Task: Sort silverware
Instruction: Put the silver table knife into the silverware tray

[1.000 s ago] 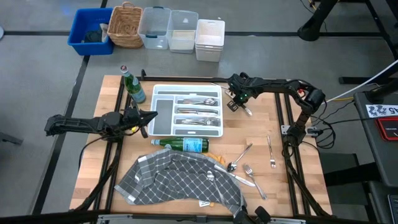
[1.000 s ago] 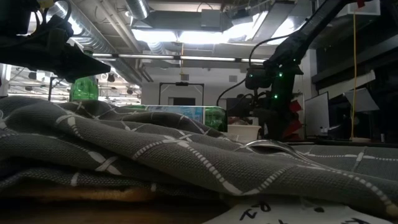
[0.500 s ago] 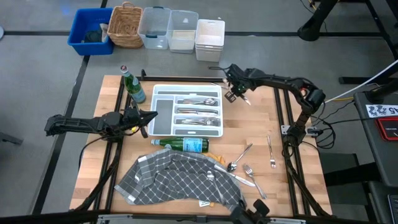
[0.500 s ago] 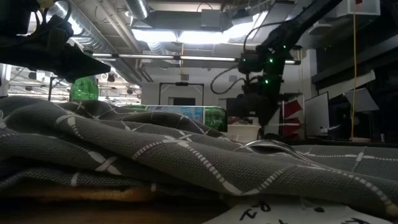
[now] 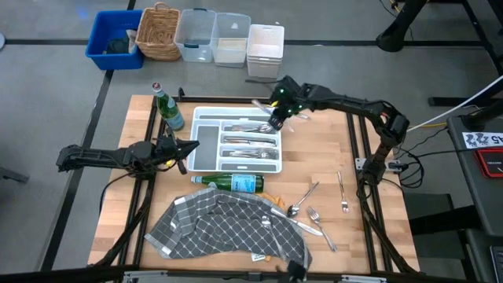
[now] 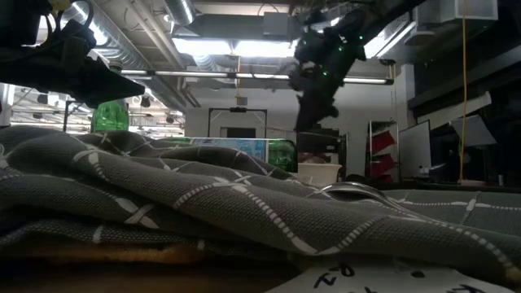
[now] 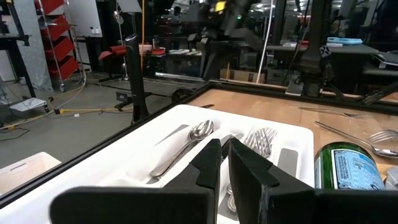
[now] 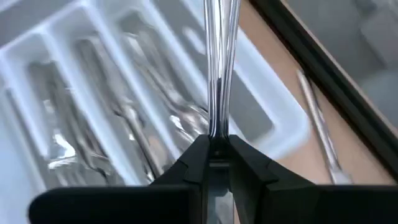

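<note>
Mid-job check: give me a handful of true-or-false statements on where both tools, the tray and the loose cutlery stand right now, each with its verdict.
1. The right tool is shut on a piece of silverware above the white tray. True.
2. The left tool holds a fork. False: it is shut and holds nothing, waiting at the tray's left edge.
3. All cutlery is already in the tray. False: several loose pieces lie on the table to the right of the cloth.
4. One green bottle lies on its side between tray and cloth. True.
5. The tray is empty. False: its compartments hold silverware.
</note>
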{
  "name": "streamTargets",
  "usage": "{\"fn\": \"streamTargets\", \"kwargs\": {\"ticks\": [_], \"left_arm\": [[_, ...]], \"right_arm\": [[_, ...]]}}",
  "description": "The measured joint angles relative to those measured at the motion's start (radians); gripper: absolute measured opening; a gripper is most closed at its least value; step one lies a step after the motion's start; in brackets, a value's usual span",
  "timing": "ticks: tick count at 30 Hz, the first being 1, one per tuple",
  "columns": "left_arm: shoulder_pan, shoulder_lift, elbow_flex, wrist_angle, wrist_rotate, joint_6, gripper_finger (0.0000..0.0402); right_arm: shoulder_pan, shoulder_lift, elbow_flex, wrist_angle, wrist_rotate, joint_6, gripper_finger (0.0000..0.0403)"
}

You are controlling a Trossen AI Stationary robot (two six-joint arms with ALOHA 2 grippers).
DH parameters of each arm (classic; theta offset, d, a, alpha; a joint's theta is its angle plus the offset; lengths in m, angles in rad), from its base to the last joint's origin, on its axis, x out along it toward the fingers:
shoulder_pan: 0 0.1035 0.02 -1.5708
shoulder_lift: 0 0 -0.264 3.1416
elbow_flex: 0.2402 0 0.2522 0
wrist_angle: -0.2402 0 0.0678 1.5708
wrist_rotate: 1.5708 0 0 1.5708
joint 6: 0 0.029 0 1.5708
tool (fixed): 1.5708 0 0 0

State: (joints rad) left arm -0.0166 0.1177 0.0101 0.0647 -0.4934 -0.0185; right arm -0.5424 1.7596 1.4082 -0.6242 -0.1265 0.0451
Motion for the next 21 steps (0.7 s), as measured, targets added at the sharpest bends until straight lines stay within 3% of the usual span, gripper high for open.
{"fn": "streamTargets", "kwargs": {"ticks": [11, 21], "left_arm": [[0.000, 0.000, 0.000, 0.000, 0.000, 0.000, 0.0021], [0.000, 0.000, 0.000, 0.000, 0.000, 0.000, 0.0021]], "right_arm": [[0.199, 0.041, 0.000, 0.216, 0.002, -0.211, 0.0051], [0.236, 0.156, 0.000, 0.233, 0.062, -0.319, 0.0051]]}}
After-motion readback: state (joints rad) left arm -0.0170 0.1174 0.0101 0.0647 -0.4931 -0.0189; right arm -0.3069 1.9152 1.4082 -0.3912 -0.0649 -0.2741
